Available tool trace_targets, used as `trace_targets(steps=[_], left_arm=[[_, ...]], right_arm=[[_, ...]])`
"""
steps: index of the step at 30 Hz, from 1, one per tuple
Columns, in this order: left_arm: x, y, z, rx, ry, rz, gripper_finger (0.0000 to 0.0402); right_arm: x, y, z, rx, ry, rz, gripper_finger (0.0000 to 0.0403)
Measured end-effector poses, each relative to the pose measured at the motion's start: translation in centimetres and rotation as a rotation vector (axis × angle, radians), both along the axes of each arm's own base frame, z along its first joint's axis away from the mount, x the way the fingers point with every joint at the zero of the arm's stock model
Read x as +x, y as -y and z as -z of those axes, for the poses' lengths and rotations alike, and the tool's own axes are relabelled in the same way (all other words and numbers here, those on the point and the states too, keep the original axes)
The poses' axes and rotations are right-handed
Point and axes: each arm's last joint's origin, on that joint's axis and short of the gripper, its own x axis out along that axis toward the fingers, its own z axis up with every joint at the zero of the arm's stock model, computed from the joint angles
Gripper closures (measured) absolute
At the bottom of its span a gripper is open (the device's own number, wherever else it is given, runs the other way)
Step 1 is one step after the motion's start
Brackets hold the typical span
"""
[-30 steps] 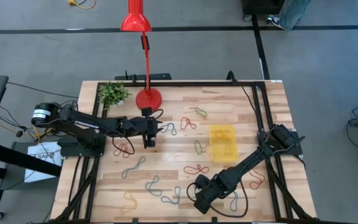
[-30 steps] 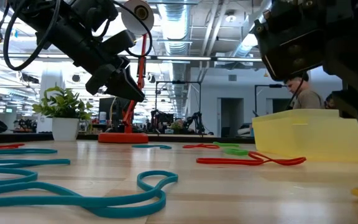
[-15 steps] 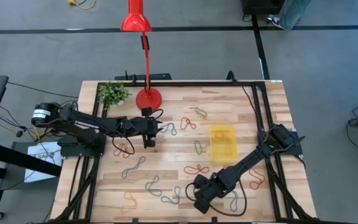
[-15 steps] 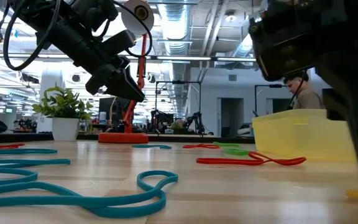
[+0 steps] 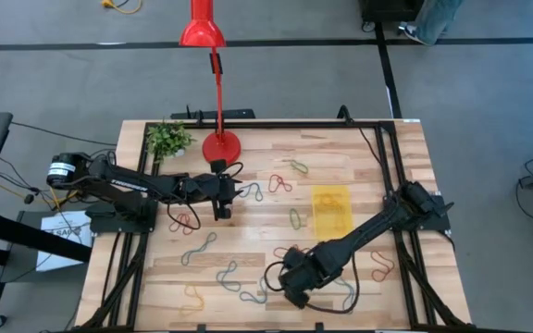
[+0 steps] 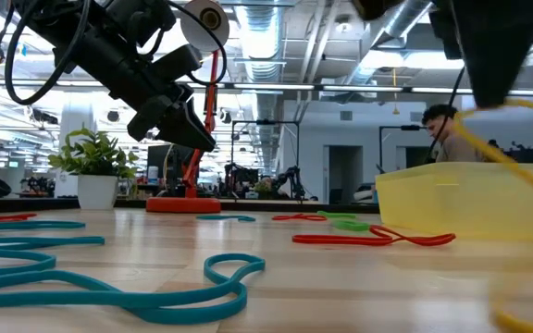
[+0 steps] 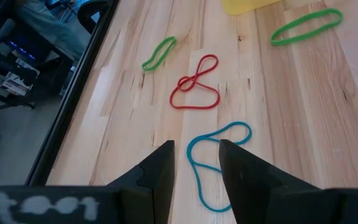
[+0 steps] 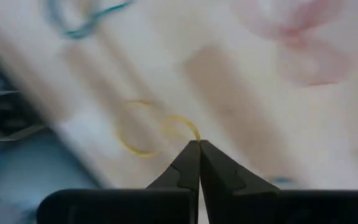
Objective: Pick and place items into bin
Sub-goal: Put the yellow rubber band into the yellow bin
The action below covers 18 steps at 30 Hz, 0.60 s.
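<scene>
My right gripper (image 5: 290, 283) hangs over the table's near middle, pointing down, shut on a yellow band (image 8: 159, 134). The band trails down from the fingers in the low view (image 6: 516, 166). My left gripper (image 5: 222, 209) waits open above the table's left middle, over a blue band (image 7: 214, 159) that lies flat. The translucent yellow bin (image 5: 332, 211) sits right of centre on its base. Red (image 5: 280, 182), green (image 5: 294, 218) and teal (image 6: 109, 291) bands lie flat around it. My right gripper pinches the yellow band at the top of its loop (image 8: 191, 138) between the very ends of its two fingers, coming from above and pointing down. The band hangs slack below the fingers. Whether its lower end (image 6: 526, 314) still rests on the table I cannot tell.
A red lamp base (image 5: 220, 145) and a small potted plant (image 5: 167, 137) stand at the far left. Black frame rails (image 5: 391, 166) run along the table's edges. A person (image 6: 452, 134) stands in the room behind the table.
My right gripper has risen from the table and shifted a little toward the far edge, tipping as it went. The yellow band, which lay flat by its fingers, now hangs from them with its upper part lifted.
</scene>
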Motion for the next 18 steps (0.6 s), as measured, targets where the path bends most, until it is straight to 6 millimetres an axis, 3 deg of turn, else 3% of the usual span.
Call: trace_targets(steps=[6, 11, 18], left_arm=[[0.0, 0.0, 0.0, 0.0, 0.0, 0.0, 0.0283], [0.0, 0.0, 0.0, 0.0, 0.0, -0.001, 0.0283], [0.0, 0.0, 0.0, -0.001, 0.0, -0.001, 0.0283]], right_arm=[[-2.6, 2.4, -2.9, -0.472, -0.141, 0.038, 0.0402], [-3.0, 3.7, -2.6, -0.707, -0.027, 0.02, 0.0402], [-2.3, 5.4, -1.9, -0.896, 0.03, 0.029, 0.0402]])
